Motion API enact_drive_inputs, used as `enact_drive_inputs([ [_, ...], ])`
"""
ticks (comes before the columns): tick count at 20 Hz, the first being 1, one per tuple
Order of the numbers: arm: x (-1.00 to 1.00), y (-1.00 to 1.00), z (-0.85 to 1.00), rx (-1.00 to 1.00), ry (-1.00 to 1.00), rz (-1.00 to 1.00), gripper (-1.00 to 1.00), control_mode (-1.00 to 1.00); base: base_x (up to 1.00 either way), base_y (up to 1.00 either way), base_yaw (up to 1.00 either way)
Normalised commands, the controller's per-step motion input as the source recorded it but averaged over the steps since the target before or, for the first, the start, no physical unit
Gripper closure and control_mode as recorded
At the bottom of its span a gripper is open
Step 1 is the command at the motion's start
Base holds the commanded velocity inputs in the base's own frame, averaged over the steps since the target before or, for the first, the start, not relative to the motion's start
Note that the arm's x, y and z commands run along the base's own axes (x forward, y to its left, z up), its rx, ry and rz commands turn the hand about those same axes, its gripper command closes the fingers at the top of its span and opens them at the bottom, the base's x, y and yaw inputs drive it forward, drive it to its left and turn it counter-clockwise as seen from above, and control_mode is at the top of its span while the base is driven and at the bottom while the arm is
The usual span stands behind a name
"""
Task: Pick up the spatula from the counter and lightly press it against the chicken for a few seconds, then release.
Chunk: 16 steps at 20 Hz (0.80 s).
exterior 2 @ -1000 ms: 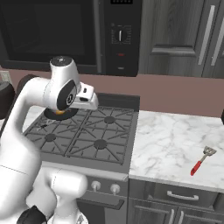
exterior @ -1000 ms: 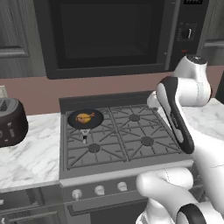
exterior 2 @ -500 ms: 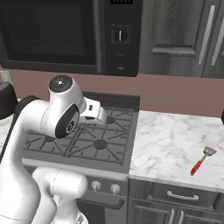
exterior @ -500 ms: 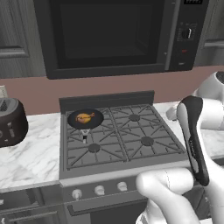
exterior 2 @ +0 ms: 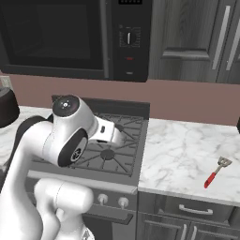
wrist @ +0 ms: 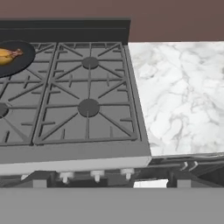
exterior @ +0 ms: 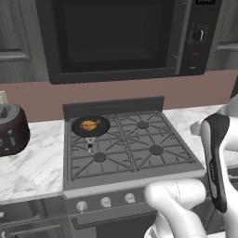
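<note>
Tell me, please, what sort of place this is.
A home kitchen, apparently: a grey four-burner gas stove, a black microwave oven mounted above it, and a white marble counter alongside.

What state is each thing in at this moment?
Red-handled metal spatula: lying flat on the white marble counter, ungrasped.
Golden chicken piece: sitting in the pan, untouched.
Round black frying pan: on the stove's rear left burner.
Black microwave: door shut.
</note>
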Motion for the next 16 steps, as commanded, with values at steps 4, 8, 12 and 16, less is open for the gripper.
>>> enact_drive_inputs([
  [4,-0.06,-0.42,-0.04,0.0,0.02,-0.15,-1.0,-1.0,0.0,0.0,0.0],
  [8,-0.08,-0.53,-0.09,0.0,0.0,-0.12,-1.0,-1.0,0.0,0.0,0.0],
  [12,0.0,-0.56,-0.09,0.0,0.03,-0.08,-1.0,-1.0,0.0,0.0,0.0],
  [16,0.0,-0.46,-0.04,0.0,0.03,-0.01,-1.0,-1.0,0.0,0.0,0.0],
])
